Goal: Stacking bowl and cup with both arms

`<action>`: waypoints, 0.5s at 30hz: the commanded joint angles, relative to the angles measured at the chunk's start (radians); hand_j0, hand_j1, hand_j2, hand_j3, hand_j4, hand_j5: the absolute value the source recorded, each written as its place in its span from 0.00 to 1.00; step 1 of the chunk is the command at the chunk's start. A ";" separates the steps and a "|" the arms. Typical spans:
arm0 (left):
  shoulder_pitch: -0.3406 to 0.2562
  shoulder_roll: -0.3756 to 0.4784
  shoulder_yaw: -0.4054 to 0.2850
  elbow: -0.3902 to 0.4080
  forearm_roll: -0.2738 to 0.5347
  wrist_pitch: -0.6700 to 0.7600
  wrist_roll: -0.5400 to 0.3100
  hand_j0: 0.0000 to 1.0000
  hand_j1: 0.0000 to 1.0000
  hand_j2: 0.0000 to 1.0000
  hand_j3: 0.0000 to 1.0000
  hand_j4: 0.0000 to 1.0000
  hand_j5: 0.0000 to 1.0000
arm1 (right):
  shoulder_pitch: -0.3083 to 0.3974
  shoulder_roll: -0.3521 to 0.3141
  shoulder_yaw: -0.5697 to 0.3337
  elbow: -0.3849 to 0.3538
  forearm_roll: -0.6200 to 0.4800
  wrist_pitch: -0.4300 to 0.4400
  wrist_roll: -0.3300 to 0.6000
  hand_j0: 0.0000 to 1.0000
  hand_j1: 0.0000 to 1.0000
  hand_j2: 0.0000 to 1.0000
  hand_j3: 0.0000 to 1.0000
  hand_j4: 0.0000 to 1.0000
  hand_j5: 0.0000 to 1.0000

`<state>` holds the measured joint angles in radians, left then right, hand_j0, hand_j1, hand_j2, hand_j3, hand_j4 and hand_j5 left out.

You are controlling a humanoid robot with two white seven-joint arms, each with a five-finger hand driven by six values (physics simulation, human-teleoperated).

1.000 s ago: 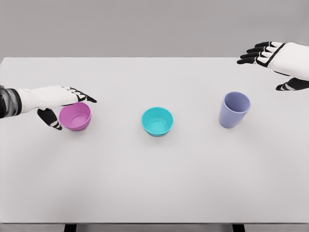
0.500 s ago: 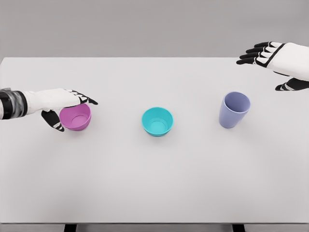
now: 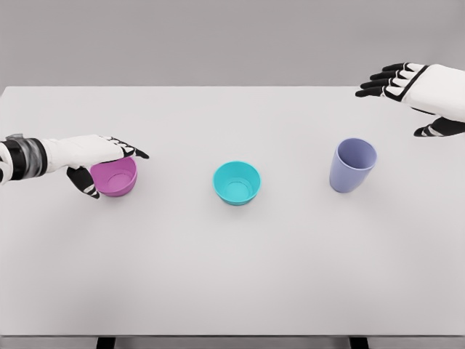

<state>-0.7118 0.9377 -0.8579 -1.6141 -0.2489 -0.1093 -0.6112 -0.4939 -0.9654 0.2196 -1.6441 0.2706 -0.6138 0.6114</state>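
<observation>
Pink bowl (image 3: 114, 177): left of teal bowl (image 3: 237, 182), under left hand (image 3: 91, 156), fingers spread
Cup (image 3: 352, 165): right of teal bowl
Right hand (image 3: 414, 87): beyond cup, fingers apart

left hand (image 3: 94, 156): edged rightward and lower over the pink bowl (image 3: 115, 177); thumb closer against the bowl's left side

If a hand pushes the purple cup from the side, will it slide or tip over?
The purple cup is taller than it is wide and narrows toward its base, so a push near the rim would probably tip it. A low push would more likely slide it on the smooth white table. Once tipped, it may roll in a curve.
</observation>
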 commanded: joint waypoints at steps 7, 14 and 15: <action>0.003 -0.002 -0.001 0.014 0.000 -0.001 0.000 1.00 1.00 1.00 1.00 1.00 1.00 | -0.002 0.001 0.000 0.000 -0.005 0.003 -0.001 1.00 1.00 1.00 1.00 1.00 1.00; 0.003 -0.013 -0.007 0.031 -0.003 -0.001 0.000 1.00 1.00 1.00 1.00 1.00 1.00 | 0.000 -0.003 0.000 0.001 -0.005 0.003 -0.001 1.00 1.00 1.00 1.00 1.00 1.00; 0.003 -0.016 -0.007 0.036 -0.003 -0.001 0.000 1.00 1.00 1.00 1.00 1.00 1.00 | 0.000 -0.003 -0.002 0.001 -0.005 0.003 -0.001 1.00 1.00 1.00 1.00 1.00 1.00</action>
<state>-0.7102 0.9272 -0.8646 -1.5873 -0.2525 -0.1107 -0.6111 -0.4939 -0.9667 0.2188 -1.6434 0.2706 -0.6138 0.6114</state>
